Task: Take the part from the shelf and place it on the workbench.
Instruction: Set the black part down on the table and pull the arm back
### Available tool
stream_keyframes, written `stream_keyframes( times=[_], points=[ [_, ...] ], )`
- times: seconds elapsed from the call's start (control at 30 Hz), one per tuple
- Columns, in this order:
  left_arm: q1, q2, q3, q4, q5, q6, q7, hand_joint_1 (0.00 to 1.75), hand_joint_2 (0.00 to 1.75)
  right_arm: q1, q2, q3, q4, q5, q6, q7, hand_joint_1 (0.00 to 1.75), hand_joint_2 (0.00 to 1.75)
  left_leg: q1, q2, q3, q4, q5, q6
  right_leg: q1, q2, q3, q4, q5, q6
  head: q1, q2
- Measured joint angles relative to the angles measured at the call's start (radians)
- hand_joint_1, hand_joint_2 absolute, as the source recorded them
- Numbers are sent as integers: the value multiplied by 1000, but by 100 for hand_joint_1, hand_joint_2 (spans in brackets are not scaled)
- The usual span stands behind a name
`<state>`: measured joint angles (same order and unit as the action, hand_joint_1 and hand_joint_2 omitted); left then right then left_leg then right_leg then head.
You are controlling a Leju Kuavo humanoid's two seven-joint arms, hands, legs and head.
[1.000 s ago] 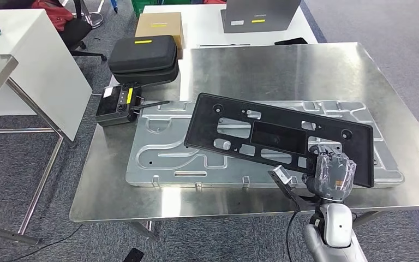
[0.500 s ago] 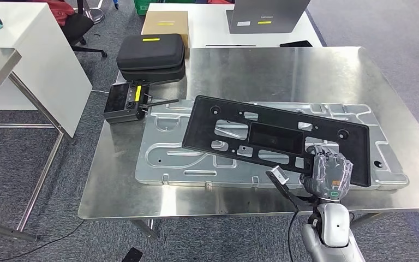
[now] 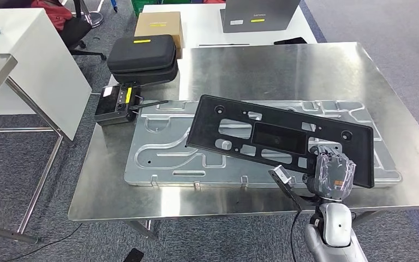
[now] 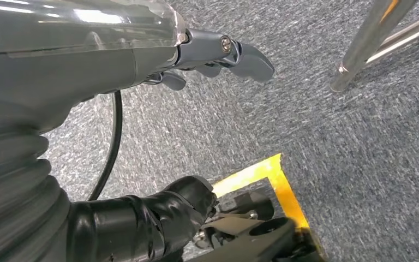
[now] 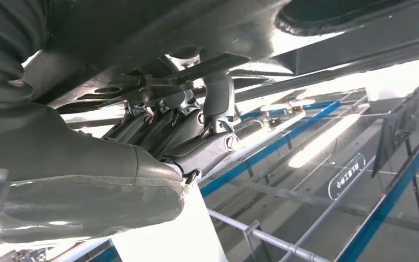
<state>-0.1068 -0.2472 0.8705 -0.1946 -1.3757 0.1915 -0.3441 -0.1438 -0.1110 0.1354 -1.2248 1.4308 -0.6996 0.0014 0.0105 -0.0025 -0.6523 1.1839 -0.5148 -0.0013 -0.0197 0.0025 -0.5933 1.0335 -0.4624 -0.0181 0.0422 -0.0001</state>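
Observation:
The part [image 3: 207,128] is a long black plastic panel with several cut-outs. It hangs tilted just over the steel workbench [image 3: 283,71], above a stamped silver metal plate [image 3: 163,153] lying there. My right hand [image 3: 331,174] grips the panel's near right edge from below at the bench's front. In the right wrist view the fingers [image 5: 180,136] press up against the panel's dark underside [image 5: 142,33]. My left hand [image 4: 213,57] hangs over grey carpet, holding nothing, fingers loosely apart.
A black controller with an antenna [image 3: 115,103] sits at the bench's left edge, beside a black zip case [image 3: 143,57]. A cardboard box [image 3: 158,26] and a grey laptop [image 3: 259,13] lie beyond. A white table [image 3: 27,60] stands to the left.
The whole picture swayed and came back, so the camera moved. The panel stays in my right hand, in about the same place over the silver plate.

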Motion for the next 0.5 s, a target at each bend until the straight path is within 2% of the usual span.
stream_keyframes(
  times=[0.07,0.1,0.2,0.23,0.3,0.37,0.4,0.43,0.47,0.5],
  points=[
    [-2,0,0,0,0,0,0,0,175,0,0,0,0,1,0,0,171,175,-4,-1,58,-122,45,9,3,1,0,2,-2,7,0,0],
    [-3,0,0,0,0,0,0,0,175,-1,0,0,0,1,0,0,171,175,-6,-1,70,-151,51,13,4,1,-1,2,-2,12,0,0],
    [-1,-1,0,0,0,0,0,0,175,0,0,0,0,1,0,0,171,175,-6,-1,75,-169,54,24,4,1,-2,0,0,29,0,0],
    [-1,-1,0,0,0,0,0,0,175,0,0,0,0,2,0,0,171,175,-4,0,78,-175,58,31,4,1,-5,10,-9,34,1,0],
    [-4,-2,0,0,0,0,0,0,175,-1,-2,0,0,2,0,1,171,175,-1,1,83,-186,65,41,2,0,-38,86,-58,41,1,0],
    [-3,-2,0,0,0,0,0,0,175,0,-3,0,2,2,0,2,171,175,-2,1,82,-186,66,45,1,0,-99,215,-116,48,1,0],
    [-2,-2,0,0,0,0,1,0,175,1,-3,0,4,2,0,2,171,175,-3,1,82,-185,65,45,0,0,-120,258,-126,50,1,0],
    [-1,-2,0,0,0,0,1,0,175,2,-3,0,5,2,0,2,171,175,-3,1,82,-184,64,45,-1,0,-126,265,-117,51,1,0],
    [-1,-2,0,0,0,0,1,0,175,2,-4,0,6,2,0,2,171,175,-3,0,82,-181,62,44,-2,-1,-110,231,-88,51,1,0],
    [-1,-2,0,0,0,0,1,0,175,1,-4,0,7,2,0,2,171,175,-3,0,83,-178,59,42,-3,-2,-78,165,-50,50,1,0]
  ],
)
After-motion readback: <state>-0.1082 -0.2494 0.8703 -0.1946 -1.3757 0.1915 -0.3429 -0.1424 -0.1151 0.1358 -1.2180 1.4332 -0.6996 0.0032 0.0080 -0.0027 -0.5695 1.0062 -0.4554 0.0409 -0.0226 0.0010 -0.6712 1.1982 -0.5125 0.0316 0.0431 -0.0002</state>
